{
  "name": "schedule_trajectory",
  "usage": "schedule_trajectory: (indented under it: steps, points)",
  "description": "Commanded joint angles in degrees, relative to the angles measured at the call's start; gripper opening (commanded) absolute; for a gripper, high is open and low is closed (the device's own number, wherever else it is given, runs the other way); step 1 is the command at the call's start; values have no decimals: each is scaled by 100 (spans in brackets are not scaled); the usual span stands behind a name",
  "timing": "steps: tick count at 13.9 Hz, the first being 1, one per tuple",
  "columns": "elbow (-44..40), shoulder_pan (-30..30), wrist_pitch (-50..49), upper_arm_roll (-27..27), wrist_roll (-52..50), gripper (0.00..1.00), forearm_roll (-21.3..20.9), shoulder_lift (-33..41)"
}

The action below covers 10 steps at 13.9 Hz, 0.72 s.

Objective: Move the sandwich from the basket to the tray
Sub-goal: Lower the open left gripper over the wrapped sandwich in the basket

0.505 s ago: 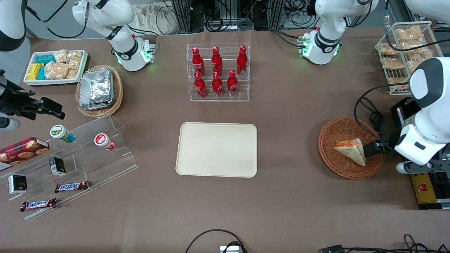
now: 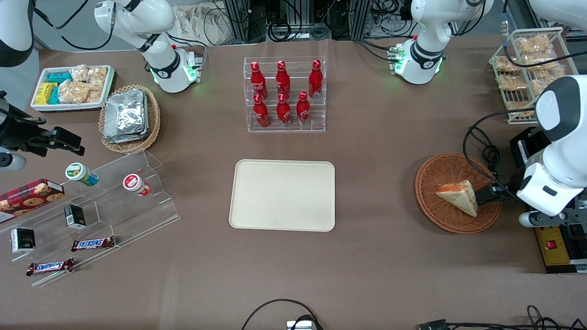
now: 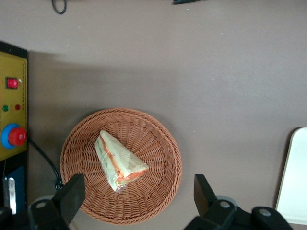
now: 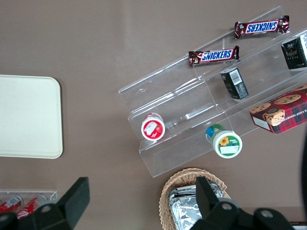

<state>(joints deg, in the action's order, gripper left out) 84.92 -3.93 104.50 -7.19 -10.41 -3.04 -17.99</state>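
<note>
Sandwich [image 3: 118, 161] lies in the basket [image 3: 163, 139], on the woven floor, its orange-red filling edge showing; we see the gripper [image 3: 136, 201] hanging above the basket with its fingers [image 3: 72, 194] spread wide, nothing between them; in the front view the gripper [image 2: 487, 195] sits at the basket's rim [image 2: 424, 172] toward the working arm's end of the table, just beside the sandwich [image 2: 458, 196]; we find the tray [image 2: 282, 195] well apart at mid-table, bare; a rack of red bottles [image 2: 284, 94] stands farther from the front camera.
</note>
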Motion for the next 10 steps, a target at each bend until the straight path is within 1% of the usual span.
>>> schedule_trajectory:
  steps: [1, 2, 4, 8, 10]
  points:
    - [304, -230, 96, -2, -1011, 100, 67, -12]
    - [593, -309, 323, -2, -1521, 100, 75, 23]
    - [1252, -432, 1094, -2, -2523, 99, 32, 146]
    - [2430, -512, 2133, -2, -3369, 99, 49, 278]
    - [2844, -503, 2486, -2, -3774, 99, 14, 305]
